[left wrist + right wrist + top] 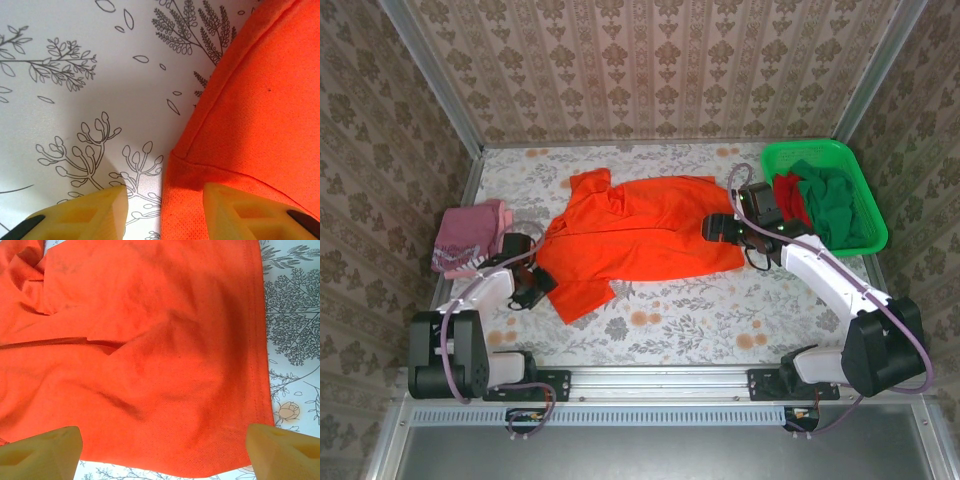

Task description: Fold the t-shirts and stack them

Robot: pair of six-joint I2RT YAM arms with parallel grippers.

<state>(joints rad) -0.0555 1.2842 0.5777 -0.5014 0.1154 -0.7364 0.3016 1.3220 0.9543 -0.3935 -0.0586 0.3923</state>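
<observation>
The bright orange t-shirt [640,235] lies spread across the middle of the table, rumpled near its collar. My left gripper [532,272] is open at the shirt's left sleeve; the left wrist view has the sleeve's hemmed edge [250,125] between and under the yellow fingers [95,212]. My right gripper [720,228] stands open over the shirt's right hem, and the orange cloth [150,365] spans the gap between its fingers [47,450]. A folded pink-maroon t-shirt [470,235] rests at the far left. The red t-shirt [787,196] and the dark green t-shirt [835,205] lie in the basket.
The bright green mesh basket [775,157] stands at the back right corner. The table wears a floral cloth [700,320] with bare room along the front. Patterned walls close in the back and sides.
</observation>
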